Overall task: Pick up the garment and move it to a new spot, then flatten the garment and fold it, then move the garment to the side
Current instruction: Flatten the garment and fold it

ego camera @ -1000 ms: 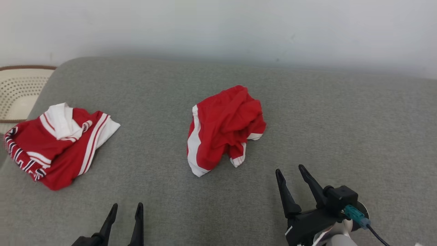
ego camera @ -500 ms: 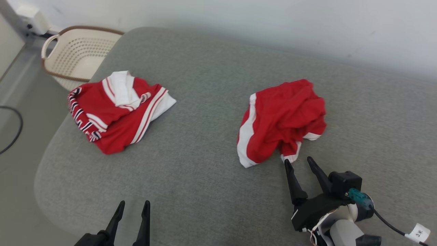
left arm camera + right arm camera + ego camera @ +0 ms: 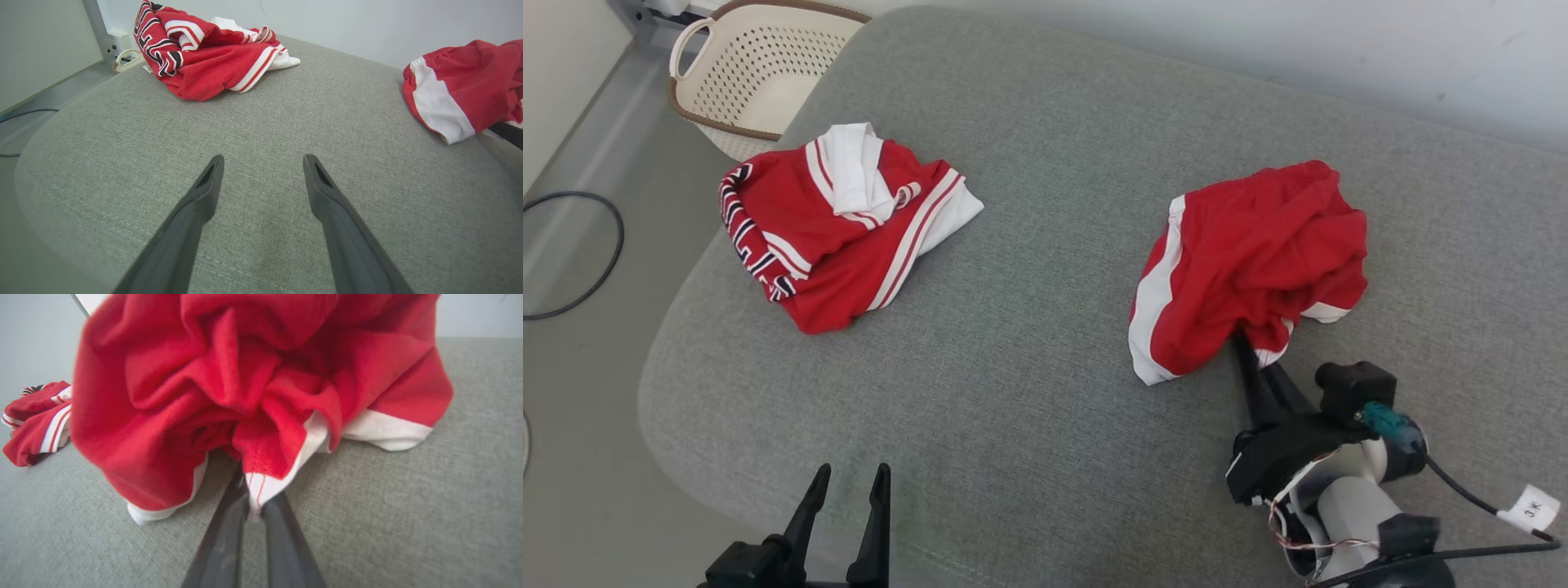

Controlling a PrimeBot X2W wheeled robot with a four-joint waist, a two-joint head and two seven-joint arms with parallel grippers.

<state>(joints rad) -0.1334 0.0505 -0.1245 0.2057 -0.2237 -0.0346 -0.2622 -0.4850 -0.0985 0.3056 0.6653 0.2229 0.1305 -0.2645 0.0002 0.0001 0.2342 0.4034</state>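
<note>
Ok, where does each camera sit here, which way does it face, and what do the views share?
Head view: on the head, facing forward and down at the grey cushion; open left gripper lower left, right gripper lower right, shut on the red shorts.
Left wrist view: on the left wrist, facing low across the cushion along its spread fingers.
Right wrist view: on the right wrist, close on the shorts, its fingers pinching the white hem.
Shared: all three show the shorts and the jersey.

A grey fabric cushion (image 3: 1045, 392) carries two garments. Crumpled red shorts (image 3: 1258, 253) with white trim lie against the tips of the right gripper (image 3: 1250, 353). A bunched red-and-white jersey (image 3: 841, 220) lies well ahead of the left gripper (image 3: 849, 482).
</note>
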